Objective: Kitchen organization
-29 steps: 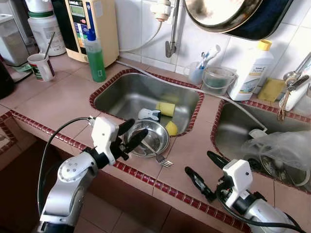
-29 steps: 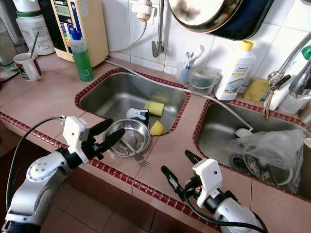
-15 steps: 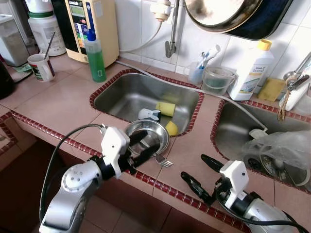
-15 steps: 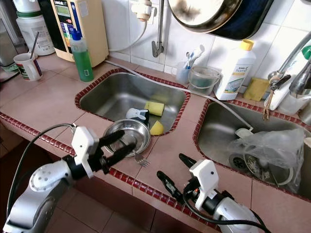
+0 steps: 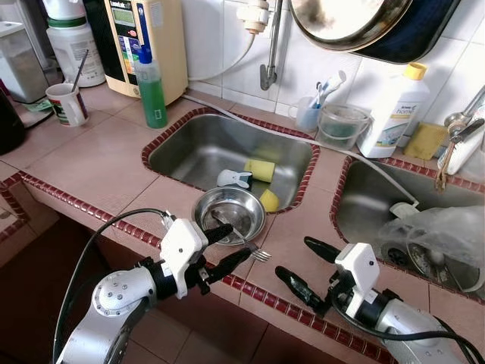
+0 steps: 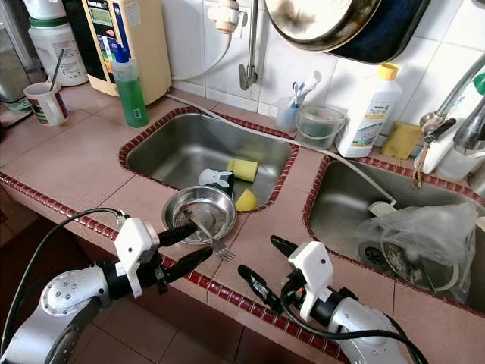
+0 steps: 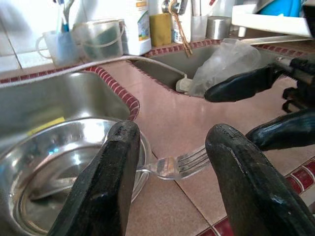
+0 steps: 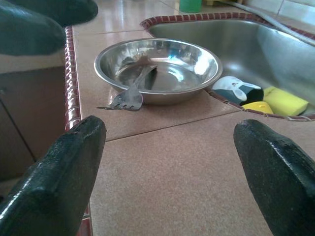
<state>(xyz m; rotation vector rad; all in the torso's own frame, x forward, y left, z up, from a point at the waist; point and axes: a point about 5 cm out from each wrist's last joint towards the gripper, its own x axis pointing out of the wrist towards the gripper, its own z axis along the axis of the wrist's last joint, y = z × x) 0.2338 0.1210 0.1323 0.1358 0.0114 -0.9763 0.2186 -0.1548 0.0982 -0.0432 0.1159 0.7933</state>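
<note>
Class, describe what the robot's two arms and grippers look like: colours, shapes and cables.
Both arms are silver-grey metal with rounded joints and black cables looping alongside. Each ends in a white boxy block carrying two long, glossy black fingers that taper to rounded tips. See the left gripper and the right gripper.

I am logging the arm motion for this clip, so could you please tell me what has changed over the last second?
The left gripper has drawn back from beside the steel bowl toward the counter's front edge, jaws open and empty. The right gripper has slid leftward toward the fork, also open. The bowl, the fork leaning in it and the sponges in the sink lie as before.
</note>
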